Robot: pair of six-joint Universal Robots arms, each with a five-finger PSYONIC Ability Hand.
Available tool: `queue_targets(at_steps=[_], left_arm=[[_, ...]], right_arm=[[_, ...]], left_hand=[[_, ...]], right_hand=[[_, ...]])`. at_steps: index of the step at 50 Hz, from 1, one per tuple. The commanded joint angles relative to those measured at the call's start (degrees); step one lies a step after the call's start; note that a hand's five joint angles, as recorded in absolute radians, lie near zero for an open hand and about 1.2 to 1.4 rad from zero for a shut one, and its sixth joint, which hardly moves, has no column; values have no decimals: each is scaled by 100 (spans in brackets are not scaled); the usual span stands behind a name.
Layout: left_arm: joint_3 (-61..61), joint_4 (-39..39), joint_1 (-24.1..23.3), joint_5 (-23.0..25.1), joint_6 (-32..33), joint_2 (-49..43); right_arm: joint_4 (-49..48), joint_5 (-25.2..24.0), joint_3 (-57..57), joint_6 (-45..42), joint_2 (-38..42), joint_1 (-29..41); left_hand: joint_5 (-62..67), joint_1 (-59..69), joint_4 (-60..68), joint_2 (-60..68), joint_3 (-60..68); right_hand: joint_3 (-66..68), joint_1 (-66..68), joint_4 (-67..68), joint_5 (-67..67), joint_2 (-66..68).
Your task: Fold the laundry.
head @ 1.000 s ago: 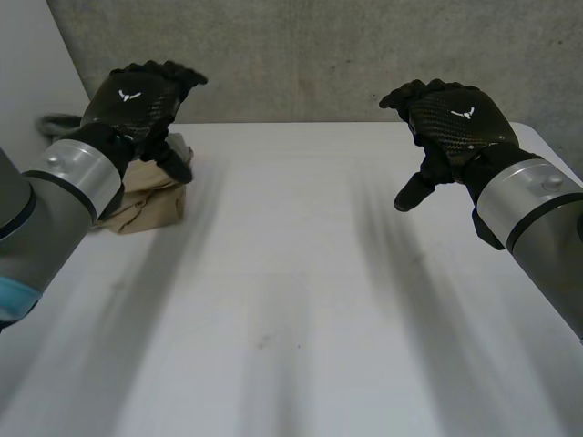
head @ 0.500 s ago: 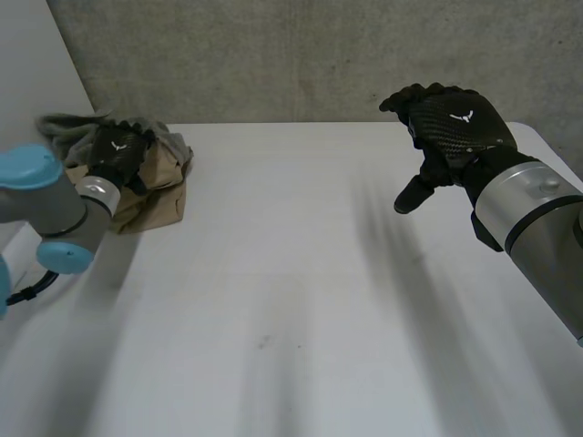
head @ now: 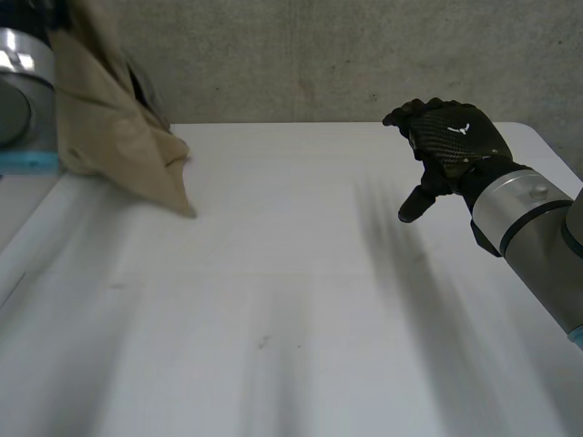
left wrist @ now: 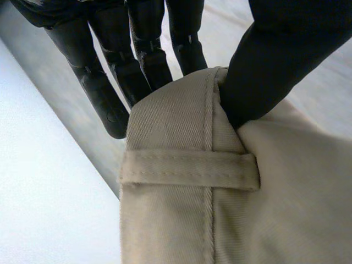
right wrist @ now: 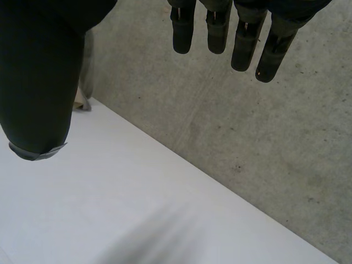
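There is a grey garment behind another, a single piece of beige twill with a stitched seam and one belt loop [left wrist: 190,169] across its band. It hangs in folds from the left arm [head: 14,86] at the far left, its lowest corner pointing down at the one white table [head: 291,300]. The left hand [left wrist: 146,55] pinches the band's edge between its thumb and fingers. Of the two hands, the right hand [head: 451,137] hangs well apart over the table's right side, fingers loosely spread from the thumb and holding nothing.
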Motion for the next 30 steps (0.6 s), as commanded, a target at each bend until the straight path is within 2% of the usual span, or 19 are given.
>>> queue_targets(at_steps=[1, 7, 11, 16, 23, 24, 26, 27, 28, 29, 30], left_arm=[[-60, -124, -240, 26, -183, 562], [-174, -642, -759, 52, -464, 765], [-192, -958, -1198, 61, -1025, 800], [-245, -1441, -2005, 70, -1982, 800], [-631, -1767, -2894, 236, -2880, 677], [-753, -1802, -3061, 341, -3064, 616], [-886, -1829, -3220, 465, -3197, 563], [-956, -1829, -3281, 526, -3224, 563], [-1079, -1838, -3326, 640, -3268, 554], [-1149, -1838, -3343, 685, -3277, 554], [-1211, -1829, -3335, 711, -3277, 563]], right_arm=[[1, -2, -14, 0, -21, -6], [1, -2, -50, 9, -38, -59], [10, 15, -102, 27, -47, -164], [19, 85, -172, 35, -100, -384], [37, 411, -278, 36, -179, -735], [37, 420, -296, 36, -179, -753], [37, 420, -322, 36, -188, -779], [37, 420, -331, 36, -179, -788], [37, 420, -331, 36, -179, -797], [28, 420, -331, 36, -179, -832], [28, 420, -331, 27, -179, -850]], left_hand=[[1576, 1530, 1134, 1151, 1218], [1576, 1530, 1134, 1151, 1218], [1576, 1530, 1134, 1151, 1218], [1576, 1530, 1134, 1151, 1218], [1576, 1530, 1134, 1151, 1218], [1162, 1116, 720, 737, 804], [-984, -1030, -1425, -1409, -1342], [-2228, -2274, -2669, -2653, -2586], [-4622, -4668, -5063, -5047, -4979], [-5424, -5470, -5866, -5849, -5782], [-5424, -5470, -5866, -5849, -5782]], right_hand=[[-243, -135, -347, -382, -282], [-243, -135, -347, -382, -282], [-243, -135, -347, -382, -282], [-243, -135, -347, -382, -282], [-243, -135, -347, -382, -282], [-243, -135, -347, -382, -282], [-243, -135, -347, -382, -282], [-243, -135, -347, -382, -282], [-243, -135, -347, -382, -282], [-243, -135, -347, -382, -282], [-243, -135, -347, -382, -282]])
